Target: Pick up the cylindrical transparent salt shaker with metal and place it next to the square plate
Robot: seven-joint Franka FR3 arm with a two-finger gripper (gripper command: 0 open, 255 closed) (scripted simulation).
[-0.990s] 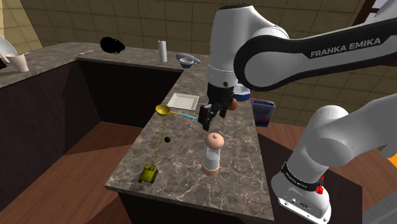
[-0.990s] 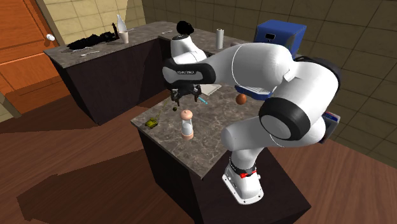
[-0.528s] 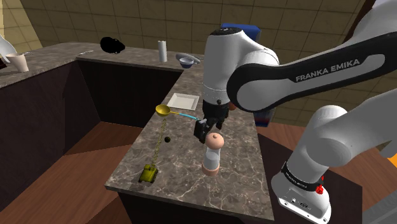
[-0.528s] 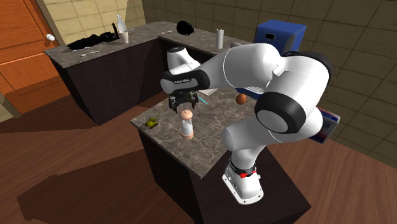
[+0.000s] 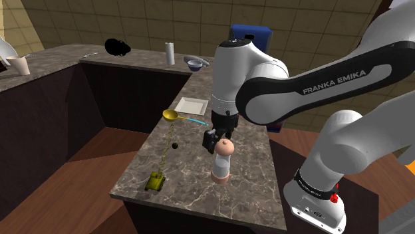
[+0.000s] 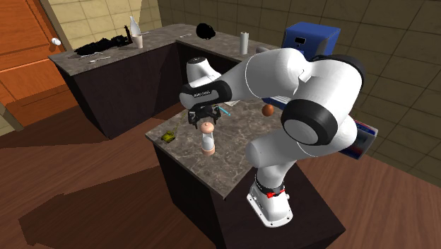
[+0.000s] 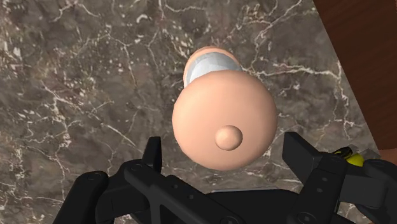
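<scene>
Directly over the salt shaker (image 7: 224, 114) the gripper (image 7: 224, 147) is held released, fingers (image 7: 153, 158) spread either side of its top; bare counter (image 7: 76, 83) is seen around it, one edge near.

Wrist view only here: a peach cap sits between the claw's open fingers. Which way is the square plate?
Observer: In the shoulder view, the plate lies farther along the counter from the shaker, past a yellow spoon.
Operator: How low is the claw?
Observer: The claw is level with the shaker's top; its body below stands free.
Operator: Anything else close by?
Observer: A small toy tank, near the counter's front edge, to the shoulder view's left of the shaker.
</scene>
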